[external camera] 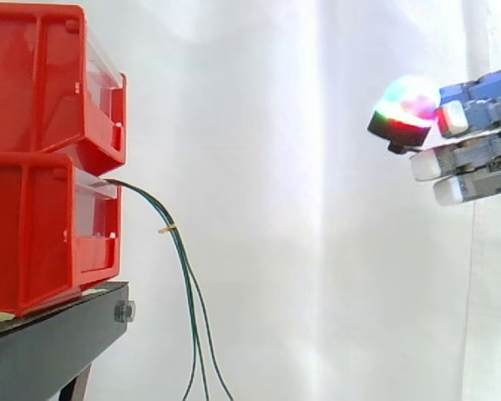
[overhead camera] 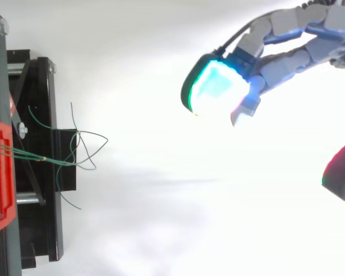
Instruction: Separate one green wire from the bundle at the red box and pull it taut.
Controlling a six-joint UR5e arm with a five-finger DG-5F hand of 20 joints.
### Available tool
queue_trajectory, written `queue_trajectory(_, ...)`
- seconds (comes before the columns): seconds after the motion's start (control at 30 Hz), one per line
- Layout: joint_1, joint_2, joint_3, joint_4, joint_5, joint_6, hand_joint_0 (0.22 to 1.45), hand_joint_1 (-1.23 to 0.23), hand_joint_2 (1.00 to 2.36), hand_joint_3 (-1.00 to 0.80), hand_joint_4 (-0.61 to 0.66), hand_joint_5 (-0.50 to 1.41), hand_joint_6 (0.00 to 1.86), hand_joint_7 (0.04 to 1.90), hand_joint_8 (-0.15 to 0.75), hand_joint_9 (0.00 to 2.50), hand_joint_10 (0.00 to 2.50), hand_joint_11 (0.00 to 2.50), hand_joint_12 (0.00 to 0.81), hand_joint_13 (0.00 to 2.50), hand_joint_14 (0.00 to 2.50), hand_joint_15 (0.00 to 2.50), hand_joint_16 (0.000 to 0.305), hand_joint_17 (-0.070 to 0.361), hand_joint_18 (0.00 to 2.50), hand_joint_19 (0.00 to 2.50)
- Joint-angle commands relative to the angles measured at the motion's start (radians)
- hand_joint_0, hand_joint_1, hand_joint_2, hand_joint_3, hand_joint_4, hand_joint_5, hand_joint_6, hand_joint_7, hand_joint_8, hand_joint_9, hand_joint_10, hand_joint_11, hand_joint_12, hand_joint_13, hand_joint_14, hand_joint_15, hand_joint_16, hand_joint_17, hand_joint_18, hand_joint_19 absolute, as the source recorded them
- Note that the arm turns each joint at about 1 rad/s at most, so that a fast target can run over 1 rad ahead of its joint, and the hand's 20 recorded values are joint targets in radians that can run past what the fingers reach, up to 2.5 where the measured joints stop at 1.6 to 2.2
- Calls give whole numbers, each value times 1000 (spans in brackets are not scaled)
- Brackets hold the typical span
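Note:
A bundle of thin green wires [external camera: 186, 280] leaves the front of the lower red bin [external camera: 25, 234] and hangs down past the stand, held together by a small yellow tie [external camera: 167, 227]. From above, the green wires [overhead camera: 63, 163] spread in loose loops over the stand. My hand [external camera: 476, 146] hovers far to the right of the wires, a little above the level where they leave the bin, touching nothing. Its fingers reach toward the bins, fairly straight, with glowing fingertips [overhead camera: 215, 86]. The hand [overhead camera: 299, 52] is open and holds nothing.
A second red bin [external camera: 33, 83] is stacked on the lower one. Both rest on a black stand [external camera: 58, 334] at the left. A white curtain hangs behind, and open space lies between the hand and the wires.

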Motion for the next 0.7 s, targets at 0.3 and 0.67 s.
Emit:
queue_trajectory(0.3, 14, -77, 0, 65, 109, -20, 550, -769, 1000, -500, 270, -189, 502, 812, 280, 767, 12, 727, 273, 629, 8, 236, 25, 57, 494, 6)
queue_trajectory(0.67, 39, -155, 0, 226, 173, -78, 548, -734, 1001, -500, 277, -180, 502, 812, 280, 815, 15, 703, 279, 656, 9, 241, 26, 58, 499, 38)
